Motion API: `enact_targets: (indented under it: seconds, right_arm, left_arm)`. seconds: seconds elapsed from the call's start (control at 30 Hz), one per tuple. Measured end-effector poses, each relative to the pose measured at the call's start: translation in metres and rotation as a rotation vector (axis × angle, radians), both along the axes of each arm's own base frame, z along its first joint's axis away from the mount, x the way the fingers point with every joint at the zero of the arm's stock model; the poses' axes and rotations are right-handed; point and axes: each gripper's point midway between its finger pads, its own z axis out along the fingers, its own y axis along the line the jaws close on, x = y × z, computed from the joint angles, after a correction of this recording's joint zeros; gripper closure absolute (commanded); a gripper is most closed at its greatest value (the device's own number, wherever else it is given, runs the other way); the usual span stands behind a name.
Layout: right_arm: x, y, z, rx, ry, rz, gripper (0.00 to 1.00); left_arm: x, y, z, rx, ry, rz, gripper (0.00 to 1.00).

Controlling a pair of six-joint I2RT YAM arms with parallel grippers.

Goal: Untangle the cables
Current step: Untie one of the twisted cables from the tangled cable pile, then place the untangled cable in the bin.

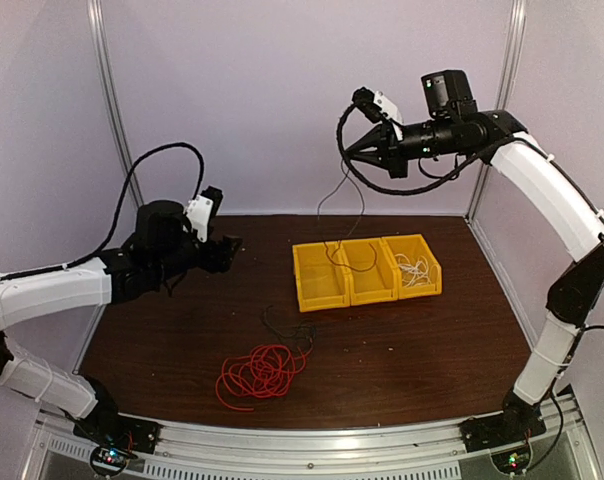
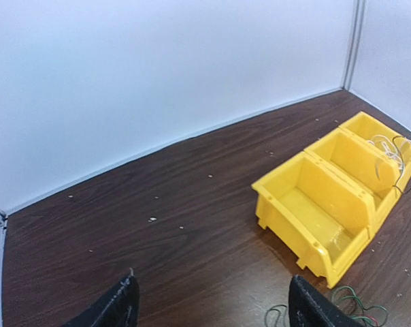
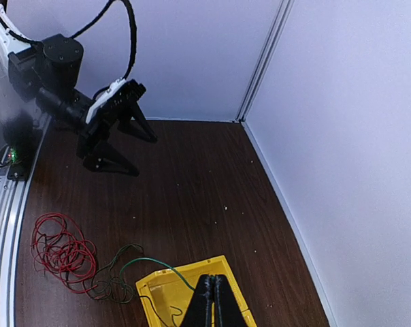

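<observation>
Red cable [image 1: 262, 372] coiled at 6 o'clock, white cable [image 1: 414, 268] in 3 o'clock bin [image 1: 419, 290]. Right gripper [image 1: 350, 152] pressed together, seemingly pinching black cable [image 3: 156, 261]; left gripper [image 2: 212, 310] spread. Lift slowly, clear of red loops.

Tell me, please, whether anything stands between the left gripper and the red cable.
Nothing visible does: only bare table separates the left gripper from the red cable. The black cable's loops overlap its far right edge.

The yellow bins [image 1: 367, 270] block two o'clock, a black cable [image 1: 319, 205] hanging into them. A red cable [image 1: 262, 372] heaps at six o'clock; the table [image 1: 182, 330] lies bare from nine to twelve.
</observation>
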Motion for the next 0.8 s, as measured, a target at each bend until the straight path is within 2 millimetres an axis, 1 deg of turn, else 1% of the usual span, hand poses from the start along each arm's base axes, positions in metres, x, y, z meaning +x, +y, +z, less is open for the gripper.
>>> enact_targets:
  seconds: [0.1, 0.17, 0.2, 0.27, 0.33, 0.43, 0.53, 0.7, 0.8]
  right_arm:
    - [0.014, -0.008, -0.017, -0.023, 0.027, -0.045, 1.00]
    - [0.023, -0.015, -0.019, -0.023, 0.027, -0.076, 1.00]
    - [0.028, -0.018, -0.018, -0.018, 0.025, -0.091, 1.00]
    - [0.036, -0.024, -0.015, -0.008, 0.016, -0.114, 1.00]
    - [0.045, -0.031, -0.015, -0.001, 0.012, -0.139, 1.00]
    - [0.057, -0.038, -0.018, 0.001, 0.021, -0.166, 1.00]
    - [0.070, -0.043, -0.026, -0.004, 0.033, -0.193, 1.00]
    - [0.090, -0.060, -0.040, -0.015, 0.064, -0.243, 1.00]
    - [0.098, -0.071, -0.043, -0.016, 0.071, -0.273, 1.00]
  left_arm:
    - [0.028, 0.026, 0.022, 0.019, -0.013, 0.073, 0.26]
    - [0.048, 0.043, 0.034, 0.017, -0.015, 0.116, 0.27]
    - [0.056, 0.049, 0.036, 0.018, -0.012, 0.137, 0.28]
    - [0.065, 0.060, 0.034, 0.022, -0.002, 0.166, 0.29]
    - [0.068, 0.064, 0.026, 0.035, 0.019, 0.174, 0.29]
    - [0.066, 0.062, 0.014, 0.046, 0.044, 0.159, 0.30]
    - [0.062, 0.058, 0.001, 0.054, 0.070, 0.135, 0.30]
    - [0.062, 0.055, -0.001, 0.065, 0.057, 0.112, 0.30]
    - [0.061, 0.056, -0.007, 0.079, 0.047, 0.106, 0.30]
